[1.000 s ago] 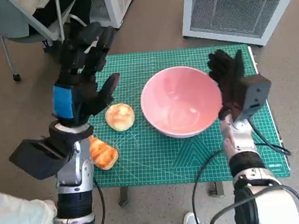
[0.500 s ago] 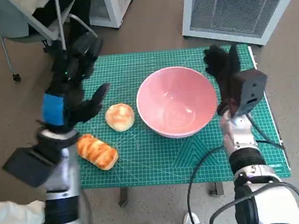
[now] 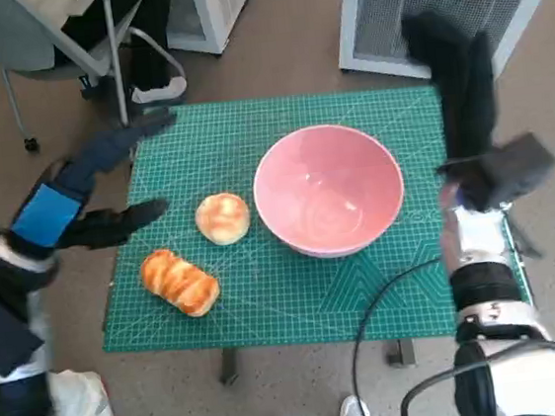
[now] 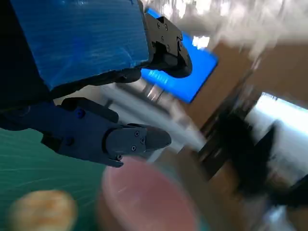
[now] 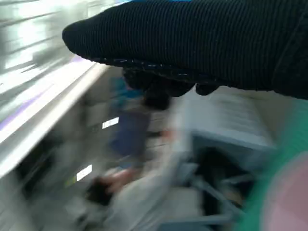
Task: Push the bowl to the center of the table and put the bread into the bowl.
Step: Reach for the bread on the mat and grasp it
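The pink bowl (image 3: 328, 190) sits about mid-tabletop (image 3: 297, 295) on the green cutting mat; it looks rigid, smooth and likely to slide. The round bread roll (image 3: 223, 218) lies just beside it and the striped loaf (image 3: 179, 282) nearer the front edge; both look soft and light, best cupped round the sides. The left hand (image 3: 83, 199) hangs spread and empty beyond the mat's left edge, the right hand (image 3: 457, 75) raised, empty, fingers extended, so there is open room around both breads.

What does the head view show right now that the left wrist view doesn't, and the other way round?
Only the head view shows the long striped bread, the green mat's edges and a white unit on the floor. Only the left wrist view shows a blurred blue panel in the room. Both show the pink bowl, the round bread and the left hand, holding nothing.
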